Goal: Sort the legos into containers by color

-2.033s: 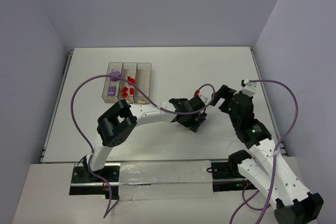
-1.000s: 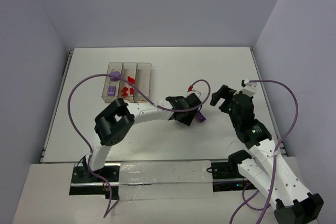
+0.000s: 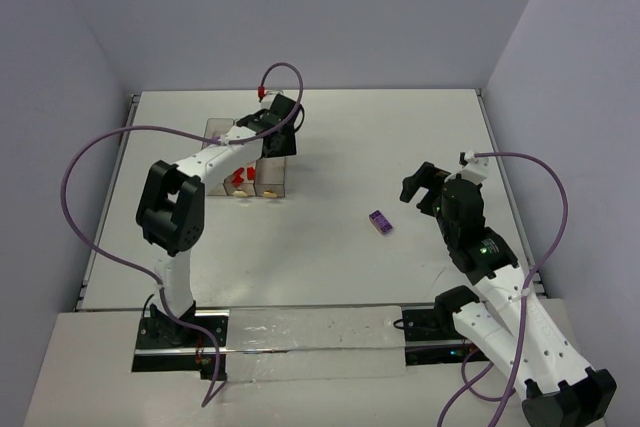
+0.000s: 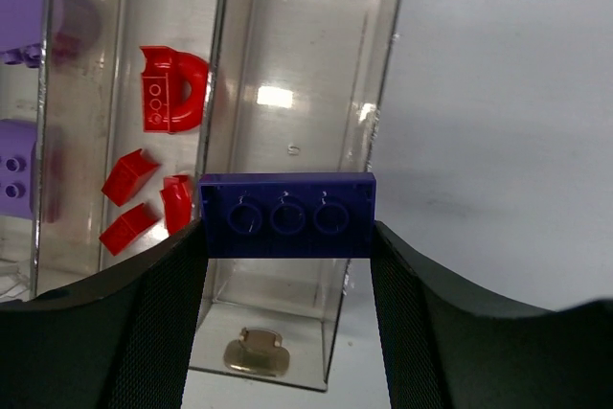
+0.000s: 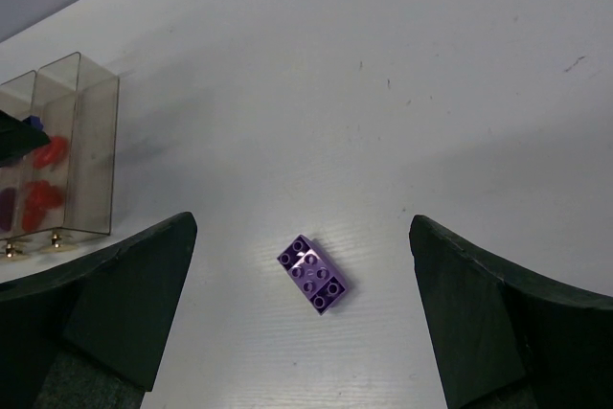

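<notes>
Left arm (image 3: pixel 215 159): reaching far forward; left gripper (image 4: pixel 287 237) clamped on a dark blue brick (image 4: pixel 287 215). Right arm (image 3: pixel 480 247): elbow folded, wrist apparently pitched downward; right gripper (image 5: pixel 299 237) jaws wide apart, empty.

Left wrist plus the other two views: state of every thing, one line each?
left claw: shut on dark blue brick
dark blue brick: held, underside toward the wrist camera
right claw: open, empty
light purple brick: lying loose, studs up
left bin: holds purple bricks
middle bin: holds red pieces
right bin: empty

Robot lab cell: white table (image 3: pixel 400 137) boxed by plain walls (image 3: pixel 300 17).
</notes>
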You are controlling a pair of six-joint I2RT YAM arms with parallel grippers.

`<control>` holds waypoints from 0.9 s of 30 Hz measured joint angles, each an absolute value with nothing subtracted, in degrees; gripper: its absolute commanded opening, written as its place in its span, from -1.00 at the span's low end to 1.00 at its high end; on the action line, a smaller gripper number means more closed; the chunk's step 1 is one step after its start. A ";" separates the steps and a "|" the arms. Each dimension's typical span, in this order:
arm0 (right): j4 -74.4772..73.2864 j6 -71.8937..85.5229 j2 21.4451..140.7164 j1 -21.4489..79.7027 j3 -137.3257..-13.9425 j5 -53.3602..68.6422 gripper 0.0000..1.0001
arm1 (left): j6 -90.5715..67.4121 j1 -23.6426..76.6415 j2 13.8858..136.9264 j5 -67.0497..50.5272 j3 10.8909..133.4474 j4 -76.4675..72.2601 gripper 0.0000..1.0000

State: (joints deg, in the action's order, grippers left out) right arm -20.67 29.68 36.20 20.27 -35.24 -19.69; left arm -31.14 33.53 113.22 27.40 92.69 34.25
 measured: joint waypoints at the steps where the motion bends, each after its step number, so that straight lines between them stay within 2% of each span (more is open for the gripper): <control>1: -20.67 29.67 36.23 20.27 -35.24 -19.68 1.00 | -31.18 33.16 113.45 27.48 92.73 34.25 0.38; 3: -20.67 29.69 36.39 20.27 -35.24 -19.68 1.00 | -31.32 32.51 113.68 27.81 92.73 34.35 0.67; 5: -20.67 29.69 36.67 20.27 -35.24 -19.62 1.00 | -31.37 32.08 113.75 28.05 92.73 34.31 0.88; 7: -20.67 29.69 36.95 20.27 -35.24 -19.46 1.00 | -31.31 31.91 113.75 28.08 92.73 34.20 0.99; 14: -20.67 29.69 37.06 20.27 -35.24 -19.27 1.00 | -30.90 31.91 113.55 27.49 92.23 33.16 0.99; 20: -20.67 29.67 37.08 20.27 -35.24 -19.35 0.99 | -30.00 33.28 110.07 26.13 89.43 31.68 0.80; 27: -21.56 28.78 37.13 20.27 -36.25 -20.68 1.00 | -30.33 46.82 107.31 22.04 90.35 31.53 0.74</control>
State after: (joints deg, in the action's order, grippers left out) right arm -21.56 28.78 37.13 20.27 -36.25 -20.68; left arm -30.33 46.82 107.31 22.04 90.35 31.53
